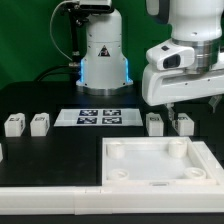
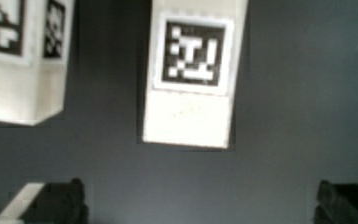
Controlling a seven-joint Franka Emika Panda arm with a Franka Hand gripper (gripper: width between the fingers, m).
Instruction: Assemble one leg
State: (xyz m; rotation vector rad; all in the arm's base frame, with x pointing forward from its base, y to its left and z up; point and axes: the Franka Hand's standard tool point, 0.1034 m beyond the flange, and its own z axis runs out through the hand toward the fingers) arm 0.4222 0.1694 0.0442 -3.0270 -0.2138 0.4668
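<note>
Four small white legs with square tags stand in a row on the black table: two on the exterior view's left (image 1: 13, 125) (image 1: 40, 123) and two on its right (image 1: 155, 123) (image 1: 183, 122). My gripper (image 1: 176, 104) hovers just above the right pair, touching neither. In the wrist view one leg (image 2: 194, 72) lies ahead of the gripper (image 2: 197, 205) and centred between the jaws, and a second leg (image 2: 19, 60) lies off to one side. The dark fingertips (image 2: 48, 200) stand wide apart with nothing between them.
The large white square panel (image 1: 120, 172) with corner sockets lies at the front of the table. The marker board (image 1: 100, 117) lies between the two pairs of legs. The robot base (image 1: 103, 55) stands behind it.
</note>
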